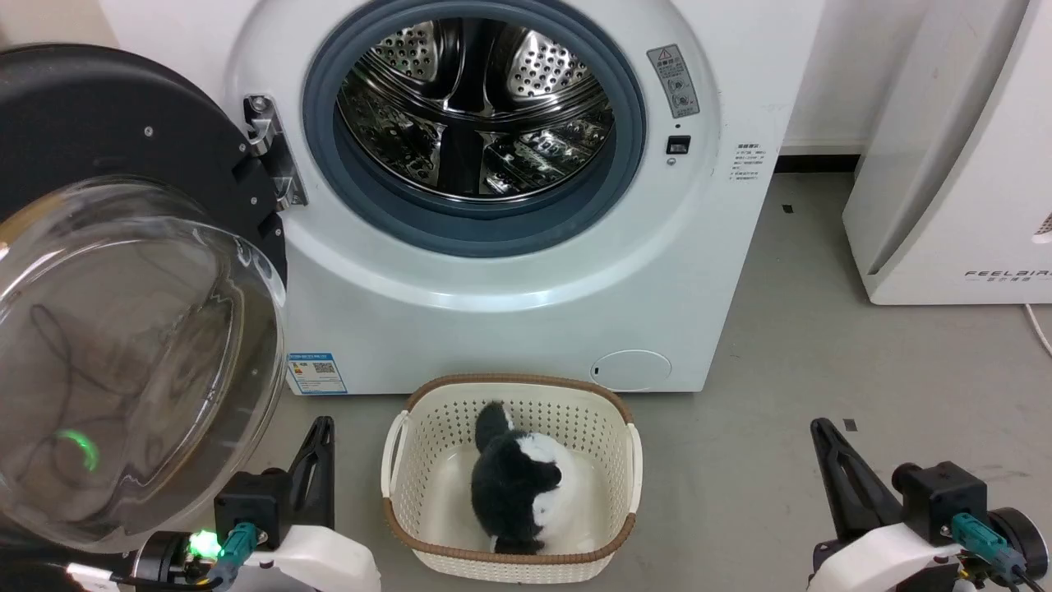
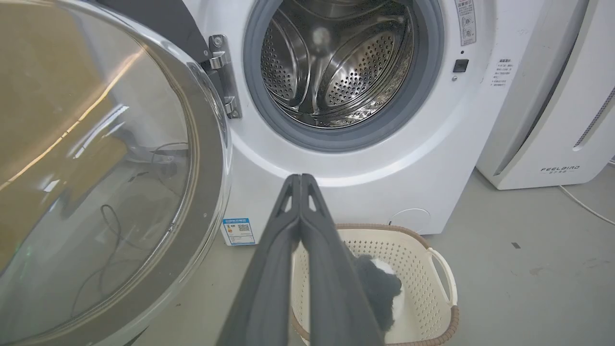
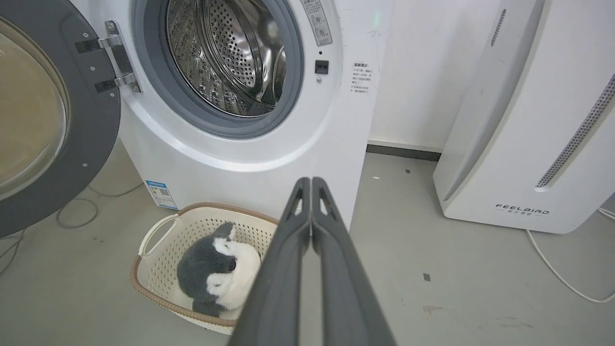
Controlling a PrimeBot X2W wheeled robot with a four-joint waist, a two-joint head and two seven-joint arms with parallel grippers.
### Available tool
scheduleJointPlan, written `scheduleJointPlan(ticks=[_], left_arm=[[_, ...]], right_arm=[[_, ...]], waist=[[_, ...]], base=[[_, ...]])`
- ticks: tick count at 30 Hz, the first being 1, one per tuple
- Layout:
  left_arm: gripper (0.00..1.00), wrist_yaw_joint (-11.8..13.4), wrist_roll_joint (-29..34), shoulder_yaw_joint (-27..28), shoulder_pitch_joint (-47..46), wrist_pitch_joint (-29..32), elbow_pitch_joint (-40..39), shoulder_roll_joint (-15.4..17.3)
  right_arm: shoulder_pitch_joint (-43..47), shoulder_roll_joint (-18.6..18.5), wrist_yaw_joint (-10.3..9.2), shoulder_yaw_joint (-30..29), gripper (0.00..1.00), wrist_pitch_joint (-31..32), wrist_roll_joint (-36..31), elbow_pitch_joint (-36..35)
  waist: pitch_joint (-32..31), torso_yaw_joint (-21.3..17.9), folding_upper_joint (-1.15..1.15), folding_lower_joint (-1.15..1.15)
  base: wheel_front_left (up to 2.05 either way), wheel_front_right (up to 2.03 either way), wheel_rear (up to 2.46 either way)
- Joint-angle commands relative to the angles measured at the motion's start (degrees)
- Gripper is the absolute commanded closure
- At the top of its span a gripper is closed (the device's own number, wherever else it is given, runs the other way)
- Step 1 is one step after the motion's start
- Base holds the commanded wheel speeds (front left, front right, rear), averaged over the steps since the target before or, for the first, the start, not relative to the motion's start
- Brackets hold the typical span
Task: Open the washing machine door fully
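Found large round glossy black glass-windowed door [image 1: 131, 271] swung wide left of white front-loading washing machine [image 1: 509, 304], judged opening essentially done, noted left gripper [image 1: 323, 429] and right gripper [image 1: 823, 432] both pinched closed, empty, off the door.

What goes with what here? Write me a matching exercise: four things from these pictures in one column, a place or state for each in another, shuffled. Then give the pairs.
Things
1. washing machine door
2. plush toy
3. left gripper
4. white appliance

Places or states
A. fingers pressed together, shut
B. beside the washing machine, on the robot's right
C. stands open on its hinge
D. lies in the basket

Pairs: 1-C, 2-D, 3-A, 4-B
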Motion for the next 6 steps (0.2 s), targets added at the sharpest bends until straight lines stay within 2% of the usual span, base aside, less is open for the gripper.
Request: scheduleJointPlan(ticks=[1,6], left_arm=[[1.0,-0.25,0.73,0.58,-0.76,0.31,-0.39,-0.51],[1.0,-0.84,1.6,1.37,-0.85,0.81,-0.66,-1.07]], right_arm=[[-0.78,0.11,-0.04,0.11,1.0,0.3,-0.3,-0.42],[-1.01,0.11,-0.05,0.18,1.0,0.47,-0.62,-0.58]], waist=[[0.01,0.02,0.0,0.0],[0.06,0.12,0.0,0.0]], base=[[0.0,0.0,0.0],[0.0,0.0,0.0]])
